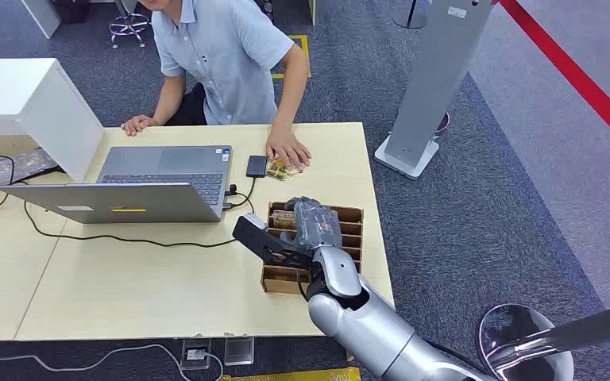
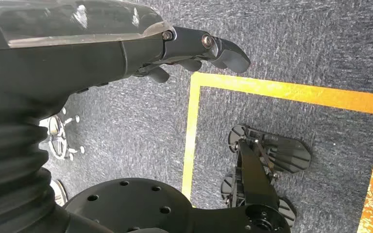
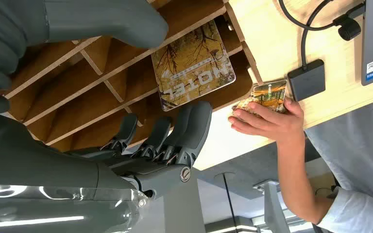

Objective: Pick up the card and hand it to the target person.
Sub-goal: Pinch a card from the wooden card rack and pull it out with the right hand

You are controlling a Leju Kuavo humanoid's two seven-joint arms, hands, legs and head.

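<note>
- Head view: my right robot hand [image 1: 311, 226] hovers over the slotted wooden rack [image 1: 353, 238] at the near right corner of the surface [image 1: 127, 286]. Across it sits the person [image 1: 222, 55], one palm resting on a small stack of cards [image 1: 288, 166] beside the laptop [image 1: 147, 182].
- Left wrist view: the left robot hand [image 2: 194, 53] hangs over grey carpet [image 2: 296, 39] and a yellow floor line [image 2: 291, 91], fingers loosely extended, holding nothing.
- Right wrist view: the card [image 3: 193, 70], printed "HOTEL", lies in an end slot of the rack. My fingers [image 3: 189, 127] stand apart just beside it, thumb on the other side; I see no contact, so nothing is held.
- I judge the pick-up step is in hand. Next I must close thumb and fingers on the card's edges, lift it free of the dividers, then reach toward the person.
</note>
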